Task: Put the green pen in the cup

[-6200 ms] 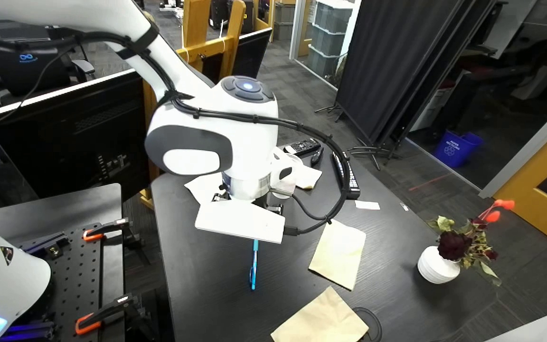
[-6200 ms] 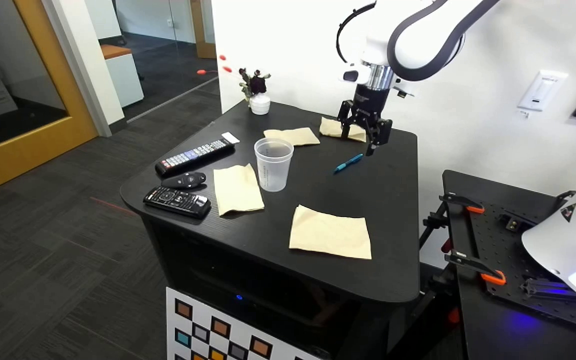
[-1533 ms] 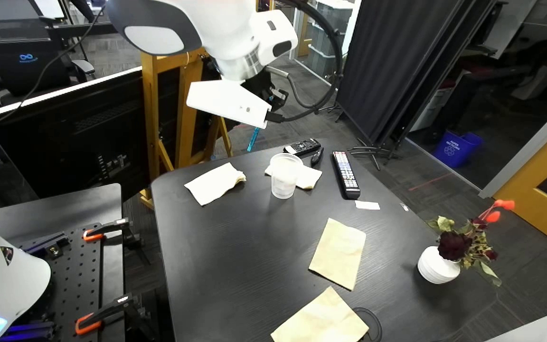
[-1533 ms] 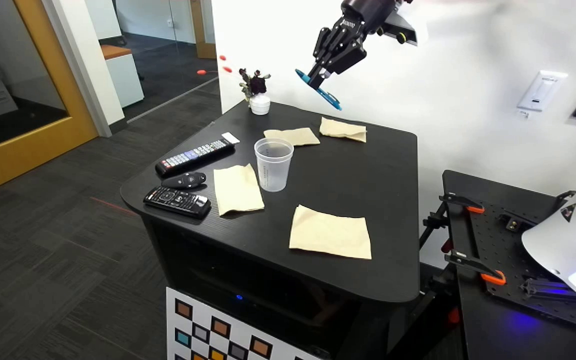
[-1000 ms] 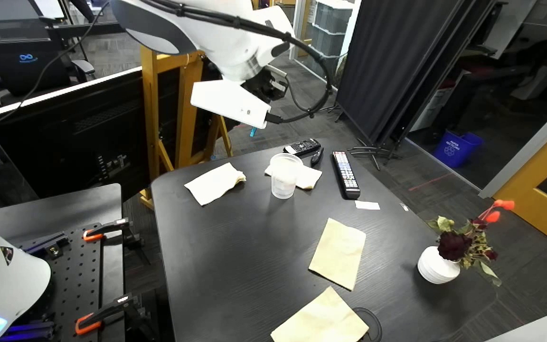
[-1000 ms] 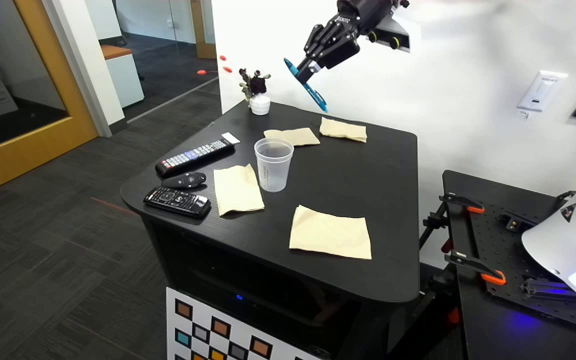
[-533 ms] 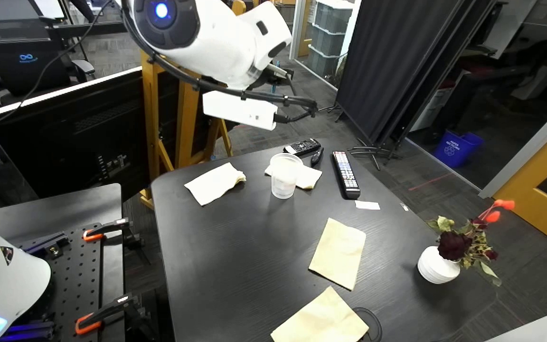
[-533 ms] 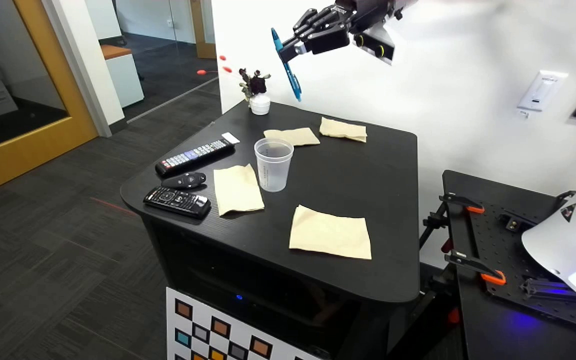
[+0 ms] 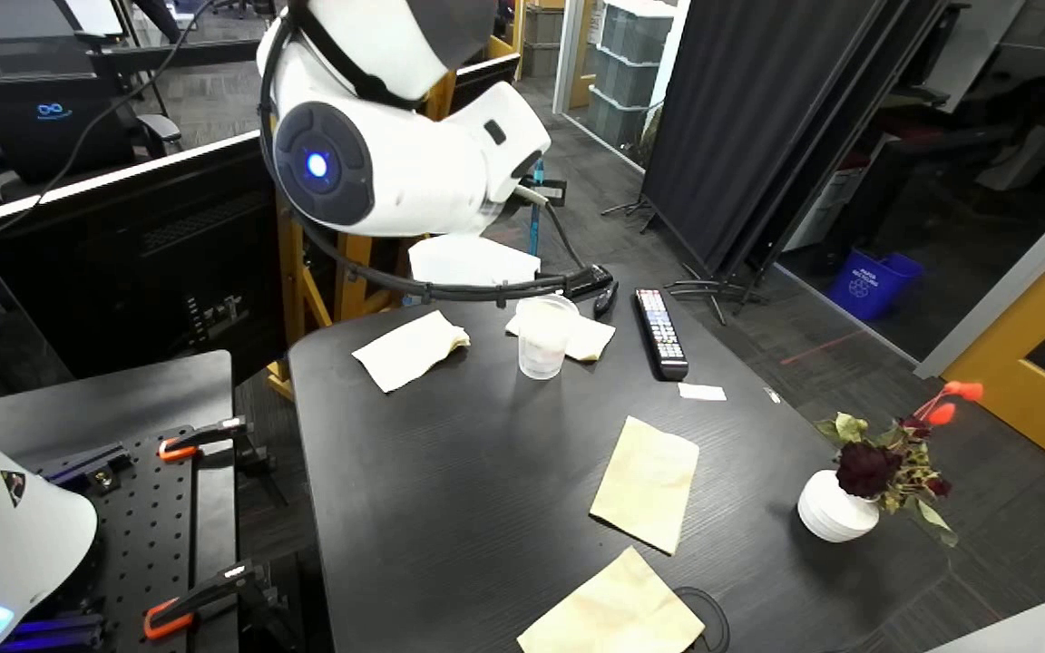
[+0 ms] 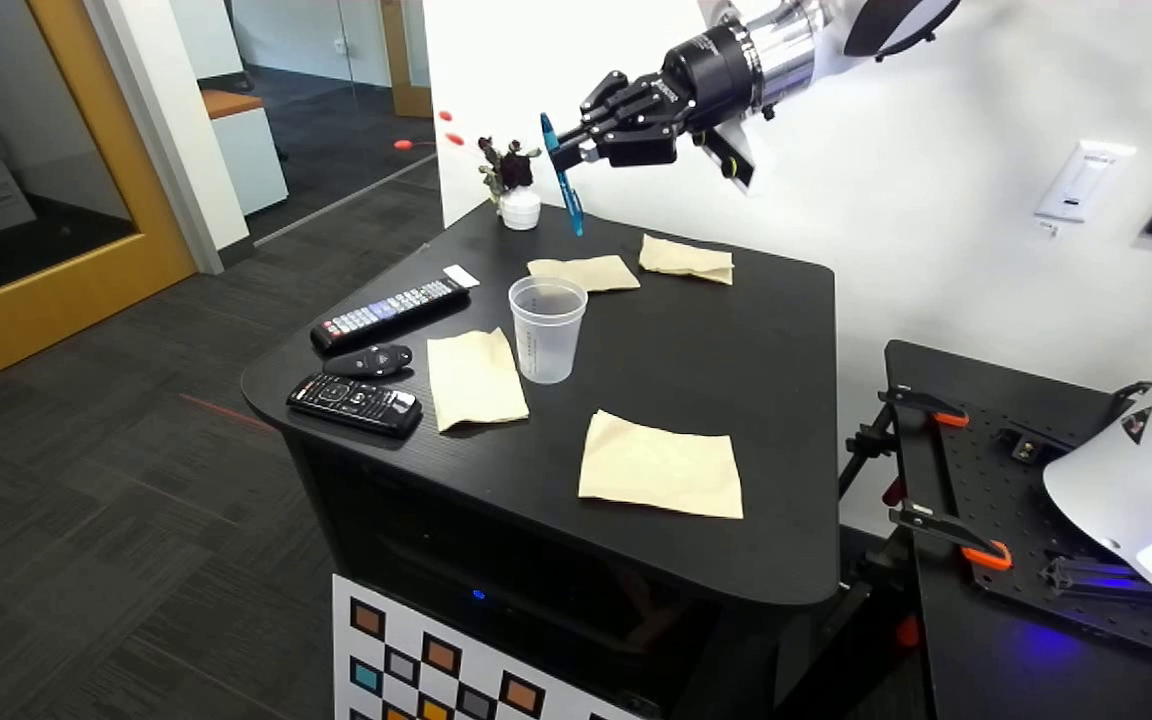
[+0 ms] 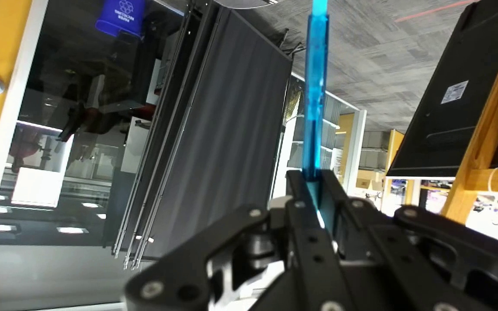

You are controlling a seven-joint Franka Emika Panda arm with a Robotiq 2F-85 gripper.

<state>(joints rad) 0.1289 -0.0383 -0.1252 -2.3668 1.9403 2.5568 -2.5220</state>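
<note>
Black round-cornered table (image 10: 706, 370) bears the setup. White jointed robot arm (image 9: 423, 172) reaches over it, wrist pitched so the black metal two-finger gripper (image 10: 561, 155) points sideways rather than down, probably to stand its load upright for the drop. Ribbed white round pot (image 9: 835, 508), near a table corner, holds dark red flowers (image 9: 867, 467); likely just decor. Flat tan paper sheets (image 10: 661, 468) lie spread on the table. Translucent whitish plastic cup (image 10: 548, 340) stands upright just beside one sheet, contact can't tell; mouth faces up to receive, nothing visible inside. Jaws, nearly together, pinch the slim teal plastic pen (image 11: 315, 95) toward its upper end, near vertical with slight tilt, longer end hanging down, well above the table. In both exterior views it shows higher than the cup, roughly in line over it; exact centring can't tell. Step reads as aligning; next likely centring, lowering, release. Off-centre tip could catch the rim and topple the light-looking cup.
</note>
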